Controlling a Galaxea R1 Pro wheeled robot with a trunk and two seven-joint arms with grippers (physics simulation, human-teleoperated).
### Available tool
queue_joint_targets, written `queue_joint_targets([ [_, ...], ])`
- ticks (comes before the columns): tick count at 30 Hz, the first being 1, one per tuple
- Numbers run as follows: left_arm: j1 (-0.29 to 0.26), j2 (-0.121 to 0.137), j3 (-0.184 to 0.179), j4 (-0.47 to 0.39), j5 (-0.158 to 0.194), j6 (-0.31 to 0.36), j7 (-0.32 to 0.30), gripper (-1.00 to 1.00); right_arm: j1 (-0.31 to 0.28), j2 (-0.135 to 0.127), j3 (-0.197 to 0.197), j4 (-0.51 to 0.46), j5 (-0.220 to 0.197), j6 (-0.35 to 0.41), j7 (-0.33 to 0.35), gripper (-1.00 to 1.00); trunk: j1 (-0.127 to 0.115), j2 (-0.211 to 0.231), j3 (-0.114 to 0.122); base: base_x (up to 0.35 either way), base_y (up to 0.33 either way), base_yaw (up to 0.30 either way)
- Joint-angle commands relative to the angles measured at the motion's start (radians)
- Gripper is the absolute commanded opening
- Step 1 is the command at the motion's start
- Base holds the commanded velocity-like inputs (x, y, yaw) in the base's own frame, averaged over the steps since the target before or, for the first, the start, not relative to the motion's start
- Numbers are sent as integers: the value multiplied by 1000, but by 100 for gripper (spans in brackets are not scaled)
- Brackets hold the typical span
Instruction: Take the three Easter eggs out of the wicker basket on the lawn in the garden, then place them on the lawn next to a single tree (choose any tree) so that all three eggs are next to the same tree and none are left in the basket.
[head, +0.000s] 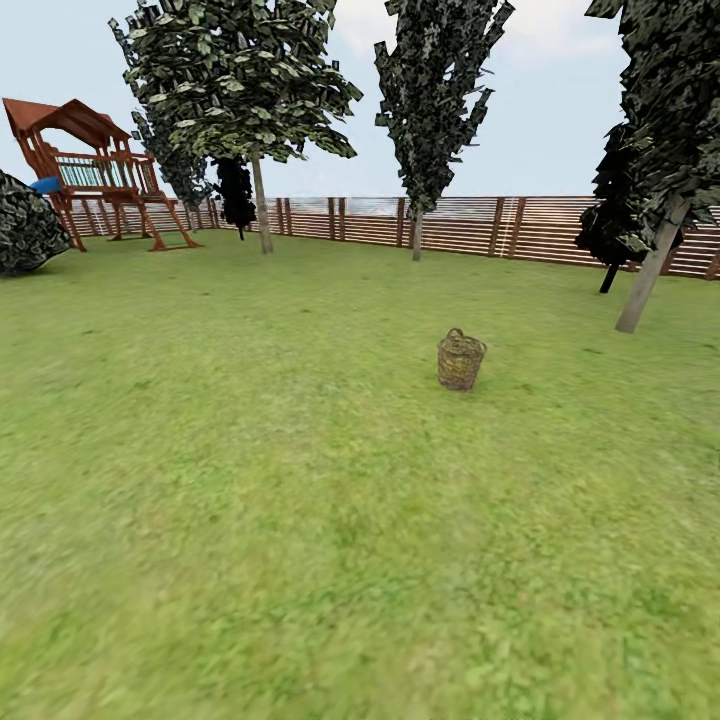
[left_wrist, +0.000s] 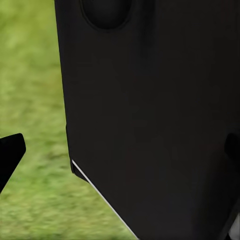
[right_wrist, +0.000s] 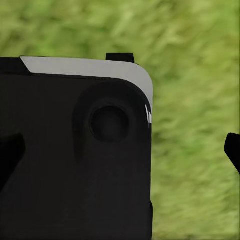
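Approach step, nothing picked up yet. The small round brown woven wicker basket (head: 461, 360) stands upright on the mottled green lawn (head: 250, 500), well ahead of both jaws and far beyond reach; any eggs in it are too small to make out. The thick pale-trunked tree (head: 650, 270) leans beyond it. Wrist views catch dark robot body over grass; whether the jaws are released or clenched, I cannot tell. Next: drive closer to the basket before reaching in.

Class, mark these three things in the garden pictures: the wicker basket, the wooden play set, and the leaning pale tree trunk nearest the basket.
wicker basket (head: 461, 362): head view, middle of its woven side.
wooden play set (head: 97, 170): head view, its railed platform.
leaning pale tree trunk (head: 651, 268): head view, midway up the trunk.
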Motion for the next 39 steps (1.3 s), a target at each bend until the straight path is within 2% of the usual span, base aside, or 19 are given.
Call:
queue_joint_targets([
  [1, 1, 0, 0, -2, 0, -1, -1, 100, 0, 0, 0, 1, 0, -3, -1, 100, 0, 0, -1, 0, 0, 0],
  [16, 1, -1, 0, -13, -1, 1, -8, 100, 0, 3, 0, -3, -3, -4, 7, 100, 0, 0, -1, 0, 0, 0],
  [21, -11, 14, -1, -33, -1, 14, -5, 100, 0, 19, -2, -8, -2, -5, 9, 100, 0, 0, -1, 163, 76, -18],
  [34, -17, 10, -1, -38, -6, 17, 1, 100, 0, 16, -8, -11, -5, -5, 9, 100, 0, 0, 9, 296, 106, -245],
  [39, -18, 4, -4, -87, -7, 8, -6, 100, 0, 16, -30, -11, -6, -5, 9, 100, 0, 0, 13, 106, 24, -269],
])
